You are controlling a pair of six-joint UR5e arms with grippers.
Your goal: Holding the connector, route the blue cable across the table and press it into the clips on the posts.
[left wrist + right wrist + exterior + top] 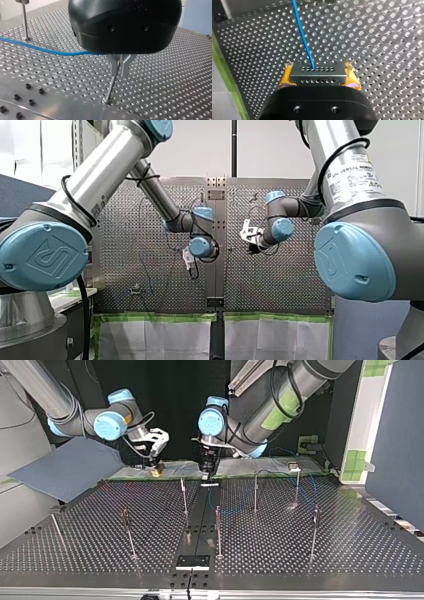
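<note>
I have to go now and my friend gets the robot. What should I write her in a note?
My right gripper: shut on the dark grey block connector with rows of holes, yellow pads either side.
My left gripper, black: right over a thin metal post; grip unclear.
The thin blue cable leaves the connector and runs out over the perforated metal table.
Done: connector held. Left: routing; no view shows the cable seated in any clip.

the metal fingers [115,67] of my left gripper [120,74] sit close together at the top of a thin post [109,91] on the perforated tabletop [175,82]. a blue cable [37,48] runs out from behind the gripper, passing near a second post [25,23].
</note>
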